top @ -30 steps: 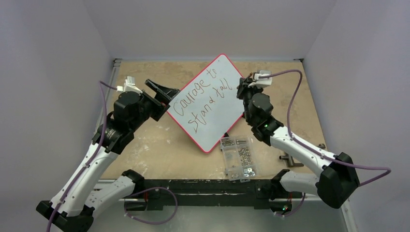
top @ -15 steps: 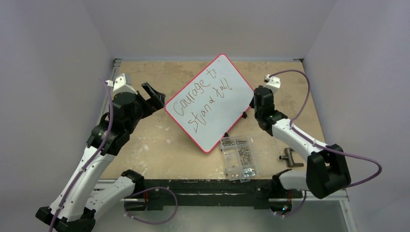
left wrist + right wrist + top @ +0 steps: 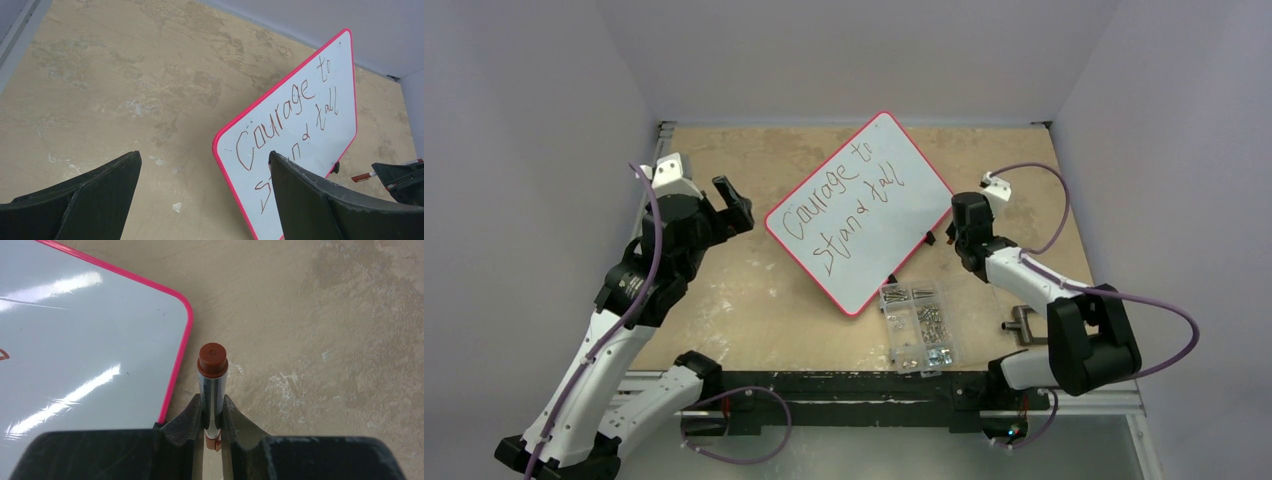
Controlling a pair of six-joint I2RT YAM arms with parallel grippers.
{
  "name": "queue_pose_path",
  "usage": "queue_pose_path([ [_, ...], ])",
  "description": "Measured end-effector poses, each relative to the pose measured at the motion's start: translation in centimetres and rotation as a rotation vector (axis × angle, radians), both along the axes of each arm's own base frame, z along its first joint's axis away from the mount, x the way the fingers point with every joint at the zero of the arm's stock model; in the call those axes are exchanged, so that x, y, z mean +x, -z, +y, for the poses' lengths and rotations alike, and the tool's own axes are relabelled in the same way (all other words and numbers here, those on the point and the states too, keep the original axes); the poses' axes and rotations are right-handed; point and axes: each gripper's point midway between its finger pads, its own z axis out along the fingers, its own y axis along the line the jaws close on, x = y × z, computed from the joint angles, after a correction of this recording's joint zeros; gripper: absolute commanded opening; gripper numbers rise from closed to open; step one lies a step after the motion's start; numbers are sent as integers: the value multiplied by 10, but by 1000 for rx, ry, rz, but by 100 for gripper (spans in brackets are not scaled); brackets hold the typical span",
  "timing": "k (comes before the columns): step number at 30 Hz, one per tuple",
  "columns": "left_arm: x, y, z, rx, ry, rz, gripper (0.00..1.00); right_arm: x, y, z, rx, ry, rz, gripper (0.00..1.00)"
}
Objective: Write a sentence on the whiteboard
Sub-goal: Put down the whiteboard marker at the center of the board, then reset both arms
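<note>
The left arm [image 3: 609,335] rises from its base at the near left corner, elbow bent, forearm reaching up and inward. The left tool [image 3: 204,160] hangs above the tabletop [image 3: 100,75], its two fingers spread wide with nothing between them. The right arm [image 3: 1029,282] is folded, its elbow raised near the right edge and its forearm running low and leftward. The right tool [image 3: 212,405] is angled toward the tabletop, fingers pinched tight on a marker [image 3: 212,371] whose red-brown end sticks out past the fingertips.

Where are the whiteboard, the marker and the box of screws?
whiteboard [image 3: 879,255]: top view, bare white face.
marker [image 3: 212,385]: right wrist view, barrel under its red end.
box of screws [image 3: 917,328]: top view, its centre.
</note>
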Motion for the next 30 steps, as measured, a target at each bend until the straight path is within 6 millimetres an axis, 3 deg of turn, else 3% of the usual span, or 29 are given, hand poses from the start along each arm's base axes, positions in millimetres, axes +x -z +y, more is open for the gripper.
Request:
queue_pose_path([
  [4,0,0,2,18,-3,-1,100,-6,10,-2,6,11,18,6],
  [8,0,0,4,24,-9,-4,100,-11,19,-6,11,27,35,19],
  [13,0,-1,6,37,-12,-6,100,-13,21,-9,17,53,33,48],
  [20,0,-1,12,51,-35,-10,100,-14,21,-12,22,76,25,75],
  [25,-2,-2,17,67,-54,-14,100,-14,9,-14,22,81,-7,90],
  [30,-2,-2,23,103,-68,-16,100,-14,-21,-13,44,66,-88,99],
])
